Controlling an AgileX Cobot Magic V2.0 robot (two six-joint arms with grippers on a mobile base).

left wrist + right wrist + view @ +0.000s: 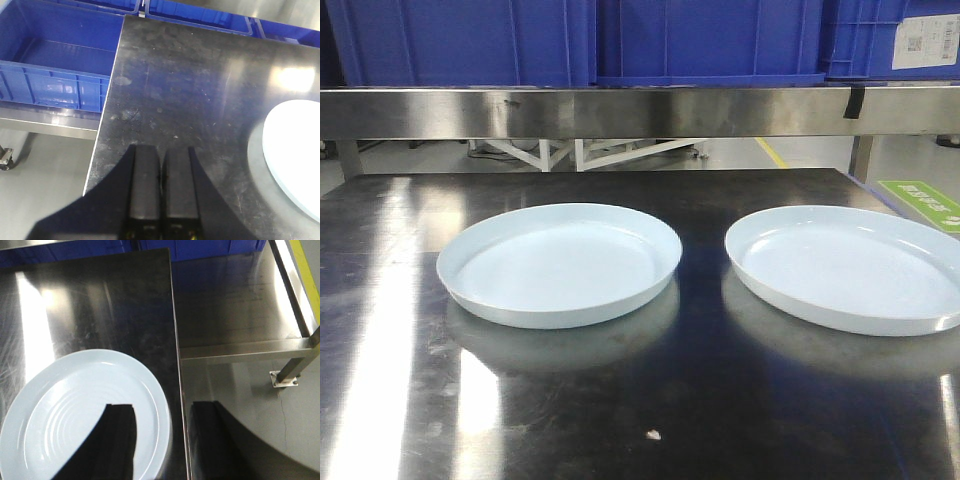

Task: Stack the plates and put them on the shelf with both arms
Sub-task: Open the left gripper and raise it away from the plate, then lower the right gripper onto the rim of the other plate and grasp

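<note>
2 plates (560, 262) side by side, apart, on table (620, 420), 3 crates (710, 40) on shelf (670, 110), left gripper (161, 155) pinched closed, empty, right gripper (161, 407) half open, empty, over one plate's rim

The pale bluish-white round plate (845, 265) by the steel bench's (620, 410) right edge runs off-frame; the white label (925, 40) on the blue plastic crate (860, 40) is unreadably small.
</note>
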